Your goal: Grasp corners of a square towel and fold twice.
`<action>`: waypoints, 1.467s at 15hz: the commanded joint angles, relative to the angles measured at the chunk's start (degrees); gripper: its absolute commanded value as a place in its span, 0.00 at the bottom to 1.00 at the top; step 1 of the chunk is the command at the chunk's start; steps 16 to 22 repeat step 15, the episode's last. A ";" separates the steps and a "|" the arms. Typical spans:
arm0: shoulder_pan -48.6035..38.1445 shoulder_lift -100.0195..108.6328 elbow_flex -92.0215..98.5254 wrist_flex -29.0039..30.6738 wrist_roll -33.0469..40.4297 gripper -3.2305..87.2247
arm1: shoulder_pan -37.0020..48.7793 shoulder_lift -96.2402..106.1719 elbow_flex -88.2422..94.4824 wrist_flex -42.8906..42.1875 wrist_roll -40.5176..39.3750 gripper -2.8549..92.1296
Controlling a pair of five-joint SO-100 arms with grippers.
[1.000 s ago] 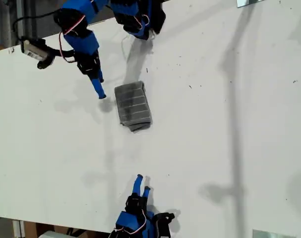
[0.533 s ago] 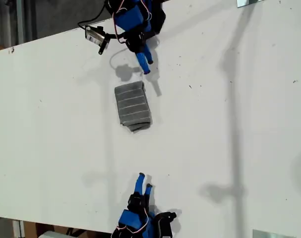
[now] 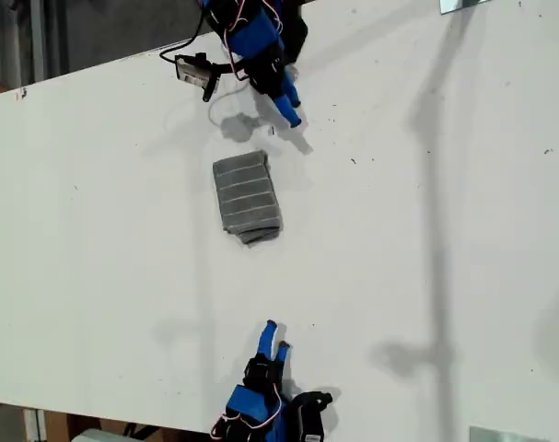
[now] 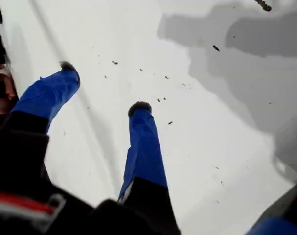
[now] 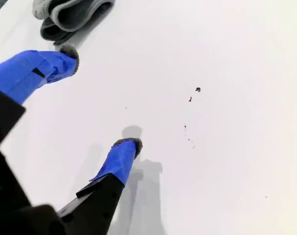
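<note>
Clearing the tools from a folded towel

Towel [image 3: 247,195] lies as a small striped rectangle near the middle of the tabletop [image 3: 426,230], layered, with its lower end in the exterior view a little bunched. By the look of it, both folds are done. The top two corners can be picked out in the bundle.

My first tool [image 4: 104,85]: spread wide, nothing between the tips, bare tabletop below. My second tool [image 5: 99,97]: also spread wide and empty, with the towel's stacked edge just beyond one tip, apart from it.

One arm [image 3: 284,97] hangs by the exterior view's top edge, the other arm [image 3: 270,345] by its bottom edge. Which is first or second cannot be told.

Judgement: what remains is leaving the bundle undisturbed.
- Lift before travelling so no tip drags cloth.
- Keep both tools spread, away from the loose end.
- If the bunched end needs squaring, press it lightly from above rather than pinching it.
</note>
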 commanded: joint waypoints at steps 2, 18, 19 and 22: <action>3.78 0.97 0.97 -1.76 9.32 0.38 | -1.76 -0.26 -1.85 0.97 0.18 0.29; 6.86 0.97 0.97 -2.02 37.53 0.24 | -0.35 -0.26 -1.93 1.05 0.18 0.29; 6.86 0.97 0.97 -2.02 37.53 0.24 | -0.35 -0.26 -1.93 1.05 0.18 0.29; 6.86 0.97 0.97 -2.02 37.53 0.24 | -0.35 -0.26 -1.93 1.05 0.18 0.29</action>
